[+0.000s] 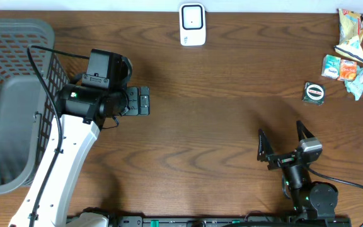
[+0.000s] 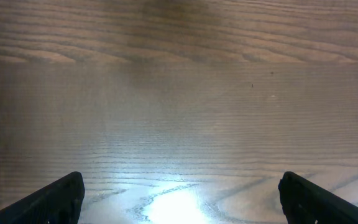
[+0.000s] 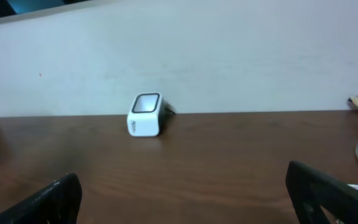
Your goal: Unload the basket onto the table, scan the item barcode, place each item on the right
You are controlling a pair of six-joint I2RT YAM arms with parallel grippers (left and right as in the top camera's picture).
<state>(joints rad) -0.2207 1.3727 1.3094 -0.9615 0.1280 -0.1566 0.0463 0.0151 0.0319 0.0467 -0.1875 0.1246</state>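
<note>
Right pincer sits nearest, fingers spread wide, empty. Left pincer, further out and well to its left, gapes just as wide over bare table. Ahead and slightly left of the right pincer stands the white barcode scanner. The snack packets lie far ahead to its right, untouched.

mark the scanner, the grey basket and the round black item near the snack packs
scanner [image 1: 192, 17], overhead view, on its dark window.
grey basket [image 1: 8, 44], overhead view, on the meshed wall at its far end.
round black item [image 1: 314, 93], overhead view, on the middle of its top face.
</note>
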